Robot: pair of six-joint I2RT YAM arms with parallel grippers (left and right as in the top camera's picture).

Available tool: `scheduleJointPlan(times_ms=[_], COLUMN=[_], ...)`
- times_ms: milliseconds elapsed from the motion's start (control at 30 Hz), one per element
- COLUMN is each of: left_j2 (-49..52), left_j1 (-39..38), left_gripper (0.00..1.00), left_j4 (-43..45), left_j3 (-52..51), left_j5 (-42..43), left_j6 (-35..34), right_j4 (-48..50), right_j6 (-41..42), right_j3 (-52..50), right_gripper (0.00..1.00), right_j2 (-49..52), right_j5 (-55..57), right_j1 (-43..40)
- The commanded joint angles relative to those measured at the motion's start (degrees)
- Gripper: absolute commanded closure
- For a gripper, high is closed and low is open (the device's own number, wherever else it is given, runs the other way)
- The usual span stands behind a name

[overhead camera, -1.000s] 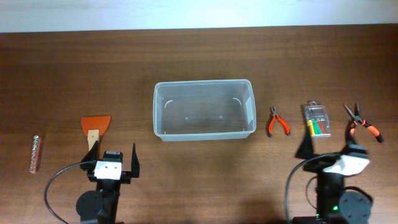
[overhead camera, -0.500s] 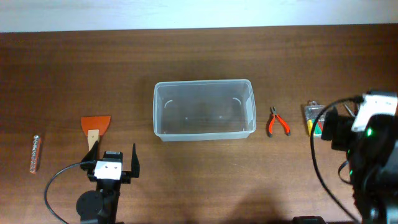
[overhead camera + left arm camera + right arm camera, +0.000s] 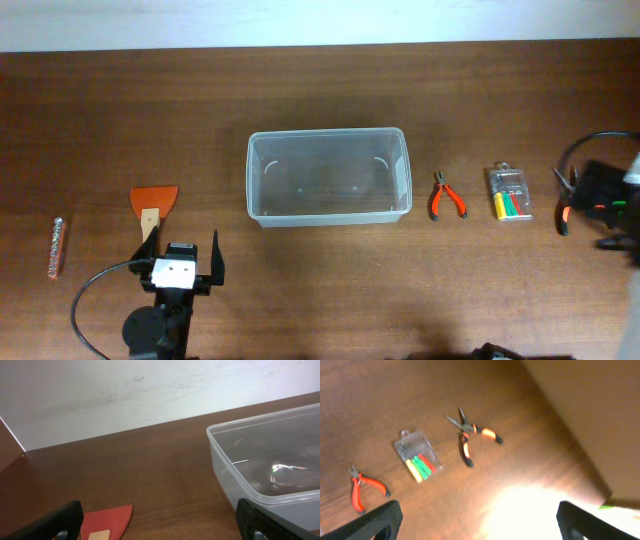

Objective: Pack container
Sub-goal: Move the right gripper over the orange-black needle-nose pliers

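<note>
The left hand (image 3: 184,250) sits low at the near edge of the table (image 3: 320,90), its two fingers spread apart and holding nothing. Just ahead of it and slightly to its left lies an orange scraper (image 3: 155,205). Farther to the left lies a small metallic rod (image 3: 56,247). Ahead and to the right of this hand is the clear container (image 3: 328,216), open side up, its long axis running left to right across the table.

The right hand (image 3: 477,510) hangs above the table's right end, blurred in the overhead view. Its fingers are wide apart and empty. Below it lie orange-handled long-nose pliers (image 3: 470,440), then a small clear case of coloured bits (image 3: 417,455), then orange cutters (image 3: 365,491), which lie nearest the container.
</note>
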Motion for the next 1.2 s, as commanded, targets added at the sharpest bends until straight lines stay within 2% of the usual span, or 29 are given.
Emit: scheduleJointPlan(times_ms=[0,167,333,400,633,833,1167], left_j2=[-0.52,-0.52,-0.52,-0.52,-0.52,-0.52,-0.52], left_j1=[0.37,0.37,0.37,0.37,0.37,0.37,0.37], left_gripper=[0.01,0.01,0.01,0.01,0.01,0.01,0.01], left_j4=[0.20,0.20,0.20,0.20,0.20,0.20,0.20], left_j3=[-0.39,-0.39,-0.39,-0.39,-0.39,-0.39,-0.39], left_j5=[-0.35,-0.35,-0.35,-0.35,-0.35,-0.35,-0.35], left_j6=[-0.68,-0.68,-0.70,-0.68,-0.68,-0.68,-0.70], right_j4=[-3.19,-3.13,-1.97,-0.74,2.73,3.13,6.56], right_j6=[-10.47,-12.07,-12.74,-14.97,-14.88,-14.38,-9.90], right_j3=[5.60,6.05,6.05,6.05,6.05,6.05,6.05], right_gripper=[0.01,0.01,0.01,0.01,0.01,0.01,0.01], right_j2=[4.26,9.77,15.41,18.12,28.26,34.91,38.03], right_j5=[-19.02,-38.01,-38.23,-35.17,-20.83,-18.51,-2.95], right_j1=[-10.97,-20.17,-21.66,-21.66,-21.66,-20.72,-8.37])
